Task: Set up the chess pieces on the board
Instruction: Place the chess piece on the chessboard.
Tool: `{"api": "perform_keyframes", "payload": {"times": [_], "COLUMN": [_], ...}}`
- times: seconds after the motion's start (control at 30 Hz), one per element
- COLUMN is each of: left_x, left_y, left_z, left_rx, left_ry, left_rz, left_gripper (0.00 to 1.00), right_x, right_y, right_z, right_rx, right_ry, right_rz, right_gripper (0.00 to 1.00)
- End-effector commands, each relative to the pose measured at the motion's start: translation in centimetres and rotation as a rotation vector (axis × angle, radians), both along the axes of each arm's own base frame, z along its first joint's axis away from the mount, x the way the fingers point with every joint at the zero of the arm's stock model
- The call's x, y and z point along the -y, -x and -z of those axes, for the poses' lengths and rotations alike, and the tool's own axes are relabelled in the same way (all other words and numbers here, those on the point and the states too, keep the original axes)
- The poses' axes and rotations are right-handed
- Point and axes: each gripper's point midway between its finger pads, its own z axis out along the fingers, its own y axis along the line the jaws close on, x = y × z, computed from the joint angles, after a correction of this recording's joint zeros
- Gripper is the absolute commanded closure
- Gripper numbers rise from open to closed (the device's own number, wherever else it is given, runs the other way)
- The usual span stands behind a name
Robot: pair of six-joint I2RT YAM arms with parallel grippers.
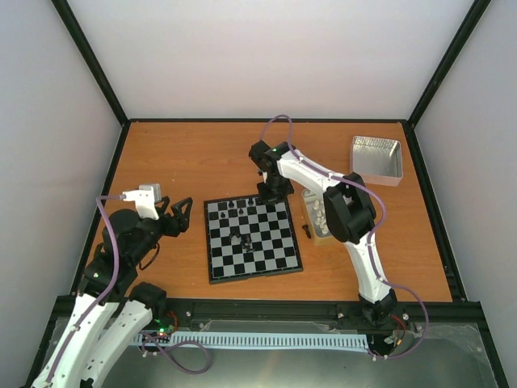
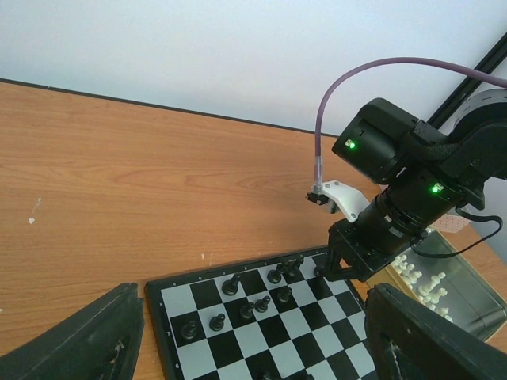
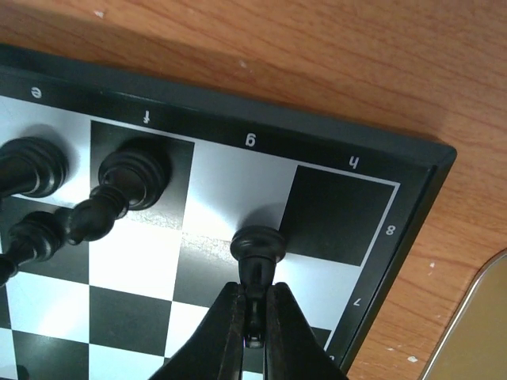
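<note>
A black pawn (image 3: pixel 257 245) is pinched in the clenched right gripper (image 3: pixel 253 310), low over the upper-right corner of the chessboard (image 1: pixel 275 252), possibly touching it. Other black pieces (image 1: pixel 234 208) stand along the board's top rows, mid-frame. The left gripper (image 1: pixel 182 215) hangs released, left of the board.

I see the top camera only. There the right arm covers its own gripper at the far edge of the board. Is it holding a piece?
Observer: Yes. The right wrist view shows the right gripper shut on a black piece.
Operator: In which column?
Observer: Column g, going by the letters printed on the border of the board. The base of the piece shows at the edge of the light g square in the last row.
Operator: Is anything in the left gripper?
Observer: No. In the left wrist view the left gripper is open, with nothing between its fingers.
</note>
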Motion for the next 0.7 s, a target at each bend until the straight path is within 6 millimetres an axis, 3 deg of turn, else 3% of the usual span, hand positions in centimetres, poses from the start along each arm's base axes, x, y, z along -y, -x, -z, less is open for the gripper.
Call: {"api": "perform_keyframes", "payload": {"times": [0.0, 0.67], "left_x": [-0.7, -1.1], "left_y": [0.0, -0.4], "left_z": [-0.9, -0.4], "left_rx": [0.037, 0.018], "left_ry": [-0.010, -0.018], "left_rz": [-0.033, -0.062], "left_gripper": [0.22, 0.21], "right_x": [-0.1, -0.7], "right_y": [-0.6, -1.9], "right_z": [0.2, -0.4], "right_rx": [-0.007, 0.016], "right_ry": [-0.003, -0.033], "right_rz": [-0.012, -0.012], "right_gripper": [0.95, 0.85]}}
